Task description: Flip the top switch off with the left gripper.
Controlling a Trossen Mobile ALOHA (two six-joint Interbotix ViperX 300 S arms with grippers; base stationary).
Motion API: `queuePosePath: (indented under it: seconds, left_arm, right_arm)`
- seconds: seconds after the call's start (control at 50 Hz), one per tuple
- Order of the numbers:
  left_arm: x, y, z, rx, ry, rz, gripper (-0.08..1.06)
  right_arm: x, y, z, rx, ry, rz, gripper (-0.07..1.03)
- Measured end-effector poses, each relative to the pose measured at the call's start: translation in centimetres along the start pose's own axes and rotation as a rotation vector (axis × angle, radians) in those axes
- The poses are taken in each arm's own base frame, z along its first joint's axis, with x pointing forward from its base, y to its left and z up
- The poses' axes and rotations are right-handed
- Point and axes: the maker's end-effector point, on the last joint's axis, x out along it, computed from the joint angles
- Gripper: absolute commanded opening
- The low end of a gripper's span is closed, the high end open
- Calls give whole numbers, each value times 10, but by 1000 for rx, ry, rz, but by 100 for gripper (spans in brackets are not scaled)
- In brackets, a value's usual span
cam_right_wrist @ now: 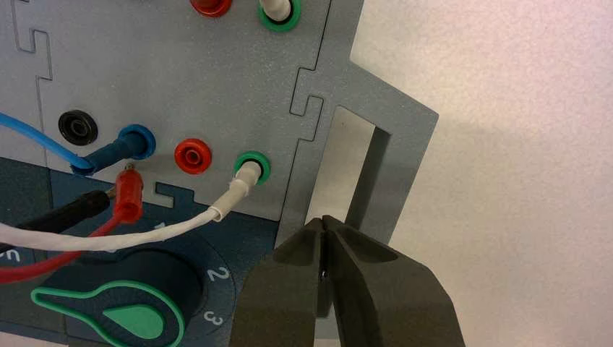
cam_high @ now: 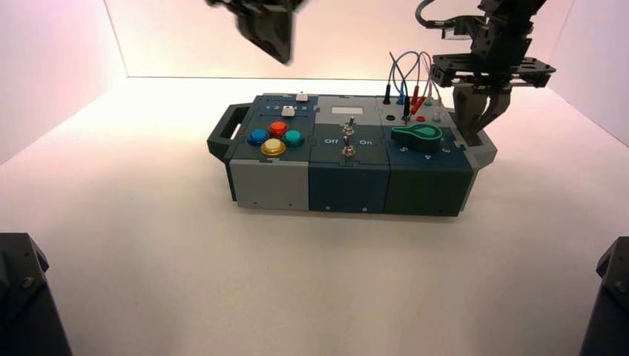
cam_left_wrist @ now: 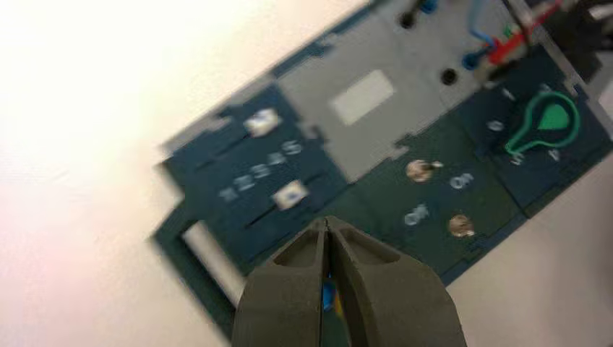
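At the near corners of the high view, dark hardware (cam_high: 22,297) is seen at either side of a pale, smooth tabletop (cam_high: 222,274). The tabletop is washed with warm light, whiter towards the left, and a soft shadow is cast along the box's near side. Farther in, the box (cam_high: 348,189) is set down flat, its front panels coloured grey and dark blue-green. On its top, four round buttons (cam_high: 274,138) are grouped at the left, the green knob (cam_high: 420,136) is placed at the right, and the bottom switch (cam_high: 348,150) is mounted mid-box. Just beyond that, the top switch (cam_high: 348,127) is found, its lever leaned towards the "On" lettering (cam_left_wrist: 461,181). Two white sliders (cam_high: 288,111) are set at the far left, and wires (cam_high: 412,70) are plugged in at the far right. By the box's right handle, the right gripper (cam_right_wrist: 323,219) is parked, its fingers closed on nothing. Above the box's far left part, clear of the switches, the left gripper (cam_left_wrist: 325,219) is held, its fingers fully closed and empty. Behind everything, the tabletop is bounded by a pale back wall (cam_high: 356,44), with side walls (cam_high: 52,67) meeting it at thin seams.
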Motion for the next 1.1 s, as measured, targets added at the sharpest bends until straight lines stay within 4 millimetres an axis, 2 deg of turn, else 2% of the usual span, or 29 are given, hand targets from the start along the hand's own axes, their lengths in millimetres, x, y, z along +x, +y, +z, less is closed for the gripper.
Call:
queuePosePath:
  seconds: [0.14,0.34,0.68,0.94,1.1]
  left_arm:
    - [15,-22,0,49,40,-28,-3]
    - [21,-48,9,111,41,-57,-3]
    - [21,-66,34,151,-3,-74,-3]
    - [42,-91,28,237,40,-100,-3]
    - [51,-95,21,292,88,-106,-3]
  right_arm:
    - [-1,0,0,0,-3,0,-2]
    - [-2,0,-1,0,-6,-1,-2]
    - [-1,0,-1,0,0,-1,-2]
    - [-1,0,-1,1,5,0,-2]
    - [0,0,-1,0,8,0,-2]
